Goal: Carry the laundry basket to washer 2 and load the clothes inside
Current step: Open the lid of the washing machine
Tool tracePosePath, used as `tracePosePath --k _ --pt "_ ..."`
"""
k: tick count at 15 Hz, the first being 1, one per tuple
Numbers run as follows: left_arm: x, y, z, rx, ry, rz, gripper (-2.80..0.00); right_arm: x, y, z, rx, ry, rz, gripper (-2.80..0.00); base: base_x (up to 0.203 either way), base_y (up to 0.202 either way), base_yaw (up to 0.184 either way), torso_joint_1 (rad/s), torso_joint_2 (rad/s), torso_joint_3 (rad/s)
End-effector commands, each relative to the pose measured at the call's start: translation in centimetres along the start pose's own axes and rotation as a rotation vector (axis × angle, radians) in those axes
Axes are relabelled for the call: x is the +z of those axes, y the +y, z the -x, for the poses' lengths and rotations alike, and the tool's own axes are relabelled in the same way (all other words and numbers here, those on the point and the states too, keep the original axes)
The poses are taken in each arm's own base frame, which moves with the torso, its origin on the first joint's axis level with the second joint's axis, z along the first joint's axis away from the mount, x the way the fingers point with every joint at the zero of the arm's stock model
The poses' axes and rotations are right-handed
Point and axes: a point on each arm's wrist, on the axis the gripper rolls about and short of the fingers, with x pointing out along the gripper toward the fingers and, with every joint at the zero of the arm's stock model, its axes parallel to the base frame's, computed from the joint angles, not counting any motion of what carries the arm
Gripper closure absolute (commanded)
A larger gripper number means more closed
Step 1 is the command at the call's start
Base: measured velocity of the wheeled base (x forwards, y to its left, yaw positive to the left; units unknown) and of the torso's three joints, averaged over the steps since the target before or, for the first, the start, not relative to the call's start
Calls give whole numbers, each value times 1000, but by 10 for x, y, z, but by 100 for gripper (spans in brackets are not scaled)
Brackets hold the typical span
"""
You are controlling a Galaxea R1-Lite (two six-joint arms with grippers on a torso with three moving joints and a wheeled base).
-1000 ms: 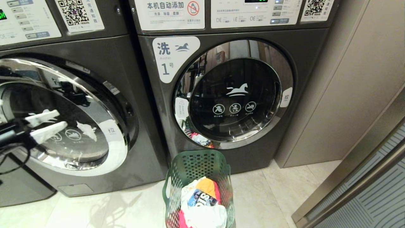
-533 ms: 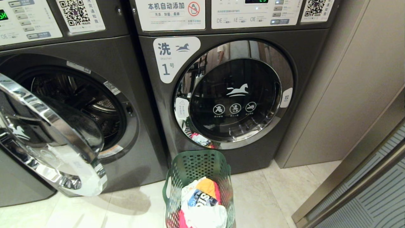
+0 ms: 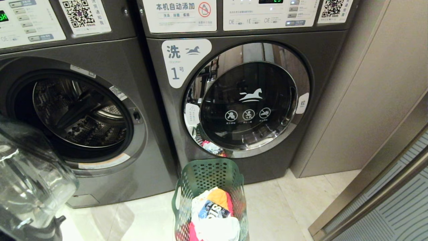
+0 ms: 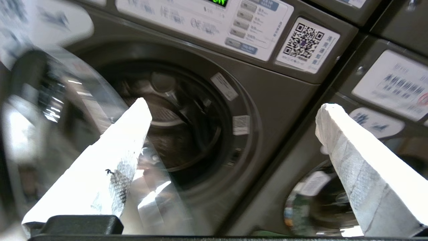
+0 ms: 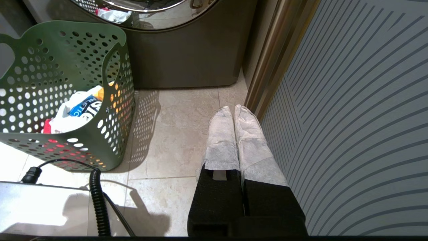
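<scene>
Washer 2 (image 3: pixel 110 60) stands on the left with its glass door (image 3: pixel 30 177) swung wide out to the left, baring the steel drum (image 3: pixel 77 113). The green laundry basket (image 3: pixel 210 170) sits on the floor in front of washer 1. The clothes (image 3: pixel 214 214) lie in it: white with blue lettering, yellow-orange and pink-red. My left gripper (image 4: pixel 234 107) is out of the head view. It is open and empty, facing washer 2's drum opening (image 4: pixel 174 127) from beside the door (image 4: pixel 50 100). My right gripper (image 5: pixel 233 108) hangs shut over the floor, right of the basket (image 5: pixel 67 43).
Washer 1 (image 3: pixel 250 97) with its door shut stands to the right of washer 2. A beige wall panel (image 3: pixel 374 83) and a striped grey panel (image 5: pixel 351 100) close off the right side. A coiled black cable (image 5: pixel 97 197) lies by the basket. The floor is pale tile (image 3: pixel 277 207).
Washer 2's door has swung from nearly shut to wide open on the left. My left gripper, which was at the door, has dropped out of the head view. Basket and right arm unchanged.
</scene>
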Motion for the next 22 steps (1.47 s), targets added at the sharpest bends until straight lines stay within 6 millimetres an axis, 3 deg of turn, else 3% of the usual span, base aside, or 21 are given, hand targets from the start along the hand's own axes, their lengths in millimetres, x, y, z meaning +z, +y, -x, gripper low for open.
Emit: tracePosePath --k 1,4,7,11,12,15,18,22 --pt "-3 -26 -8 -20 19 88 -280 0 0 0 0 2 1 0 0 0 0 0 0 0" --pt "2 -65 -33 -95 -37 56 -280 0 0 0 0 2 1 0 0 0 0 0 0 0" --pt "-8 -101 -49 -117 -110 -40 -280 0 0 0 0 3 1 0 0 0 0 0 0 0" --pt "-63 -118 -26 -118 -15 -108 -280 0 0 0 0 1 1 0 0 0 0 0 0 0" --pt "-81 -120 -15 -121 27 -126 0 0 0 0 2 3 1 0 0 0 0 0 0 0" --pt "-124 -122 31 -151 89 -259 0 0 0 0 0 2 1 0 0 0 0 0 0 0" --pt "-165 -108 75 -158 148 -395 0 0 0 0 2 3 1 0 0 0 0 0 0 0" --pt "-197 -91 118 -97 214 -430 0 0 0 0 1 2 1 0 0 0 0 0 0 0"
